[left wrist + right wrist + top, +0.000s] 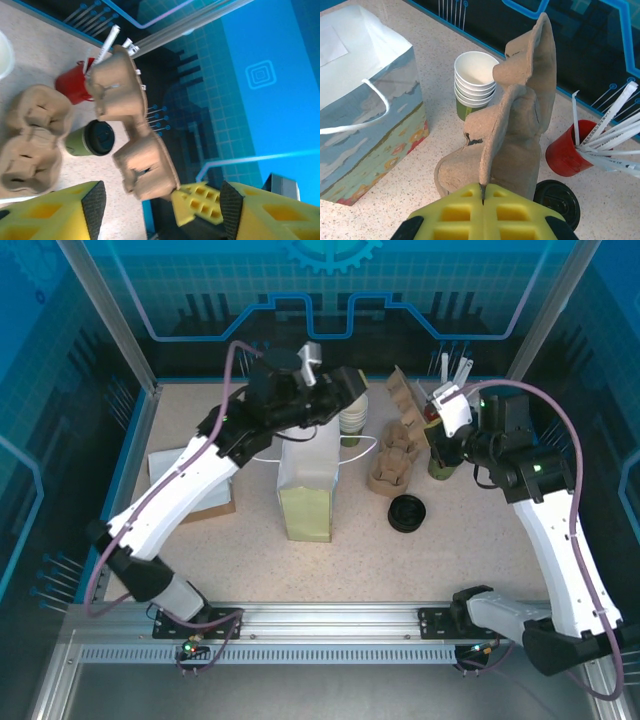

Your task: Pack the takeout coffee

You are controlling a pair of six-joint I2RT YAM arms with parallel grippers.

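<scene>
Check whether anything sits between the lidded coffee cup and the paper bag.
Yes. A cardboard carrier lies flat between the lidded cup and the bag. The right gripper is shut on a second carrier, held upright right beside the cup.

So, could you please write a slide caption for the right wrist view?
Right gripper pinches a cardboard cup carrier upright, with a paper bag, stacked cups and a red straw holder nearby.

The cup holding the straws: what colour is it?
The straw cup is red, clearest in the right wrist view.
</scene>
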